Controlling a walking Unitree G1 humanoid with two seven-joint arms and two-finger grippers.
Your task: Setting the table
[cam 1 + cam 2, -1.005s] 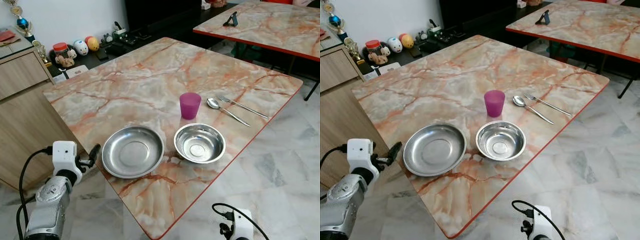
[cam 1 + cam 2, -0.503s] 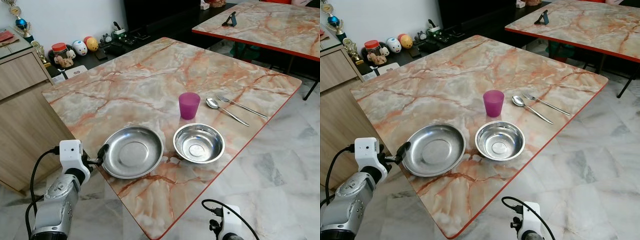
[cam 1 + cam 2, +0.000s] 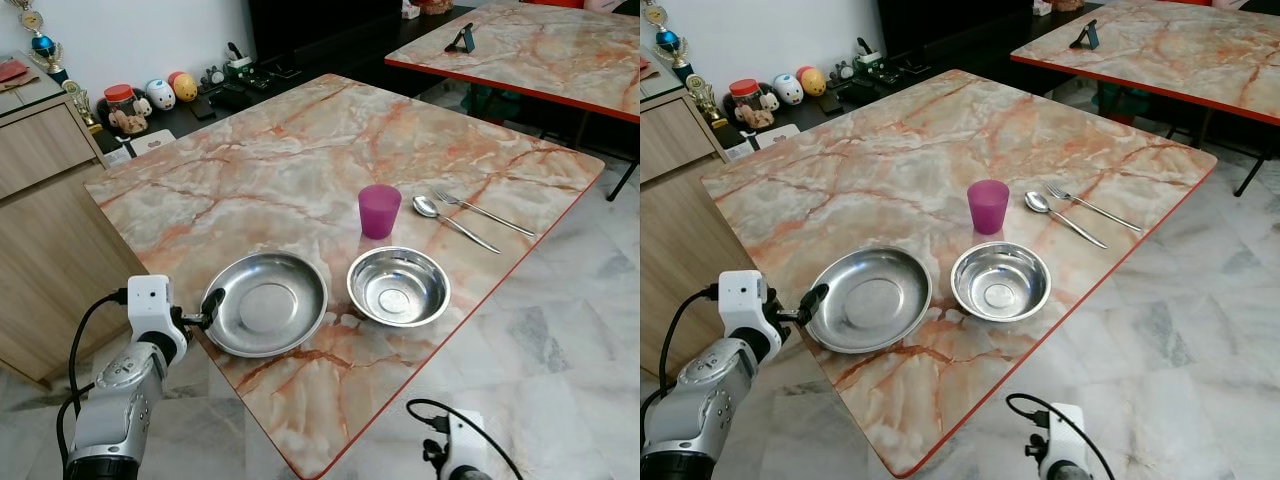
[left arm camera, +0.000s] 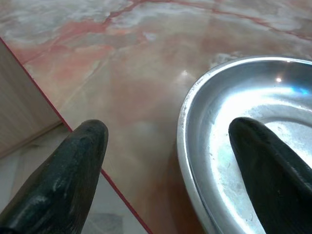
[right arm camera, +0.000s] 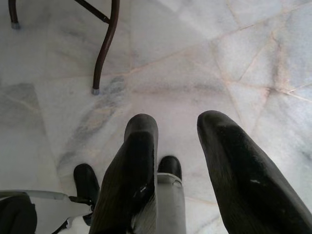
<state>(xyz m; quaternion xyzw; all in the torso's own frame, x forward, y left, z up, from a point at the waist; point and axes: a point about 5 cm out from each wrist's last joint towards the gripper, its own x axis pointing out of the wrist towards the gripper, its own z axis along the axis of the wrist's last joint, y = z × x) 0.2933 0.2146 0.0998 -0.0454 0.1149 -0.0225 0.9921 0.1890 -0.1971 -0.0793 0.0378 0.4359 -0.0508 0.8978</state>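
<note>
1. The steel plate (image 3: 266,303) lies in the lower left-centre of the head view, on the near part of the marble desk (image 3: 300,160) close to its left edge. It is shallow and shiny, with a flat round centre and a broad rim.
2. The left end effector (image 4: 168,146) is spread wide at the plate's left rim: in the wrist view one black finger (image 4: 270,165) is over the inside of the plate, the other (image 4: 68,173) outside it above the desk's red edge. Whether either touches the metal cannot be told.
3. Just right of the plate stands a deeper steel bowl (image 3: 398,286), close beside it but apart.
4. Above the bowl stands a purple cup (image 3: 379,211), upright; to its right lie a spoon (image 3: 452,221) and a fork (image 3: 484,212), side by side and slanting towards the desk's right edge.
5. In the upper left a wooden cabinet (image 3: 45,190) stands against the desk; small figurines (image 3: 155,95) and a trophy (image 3: 42,40) sit behind it.
6. A second marble desk (image 3: 540,50) fills the upper right.
7. The right end effector (image 5: 175,161) hangs low over the tiled floor (image 5: 195,58), fingers a narrow gap apart, holding nothing.
</note>
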